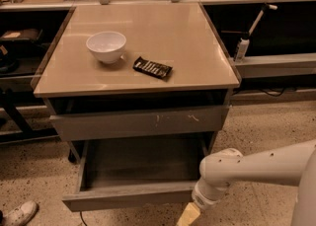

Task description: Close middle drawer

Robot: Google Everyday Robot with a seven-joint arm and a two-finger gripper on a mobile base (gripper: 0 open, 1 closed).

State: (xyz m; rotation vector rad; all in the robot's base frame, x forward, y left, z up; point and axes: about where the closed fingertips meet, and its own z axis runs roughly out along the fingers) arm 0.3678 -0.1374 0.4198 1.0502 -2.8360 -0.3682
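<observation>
The middle drawer (126,198) is a wide grey handleless drawer with a plain front. It stands pulled far out of the cabinet, and its shallow box is empty. Above it is a grey drawer front with pale scratch marks (140,121), nearly flush with the cabinet. My gripper (187,215) is at the frame's bottom edge, just in front of the right end of the open drawer's front panel. Only a tan tip of it shows below the white wrist (217,180).
On the beige cabinet top (163,37) sit a white bowl (106,46) and a dark snack bar packet (152,67). Dark shelving stands on both sides. A white shoe (17,214) is on the speckled floor at the lower left.
</observation>
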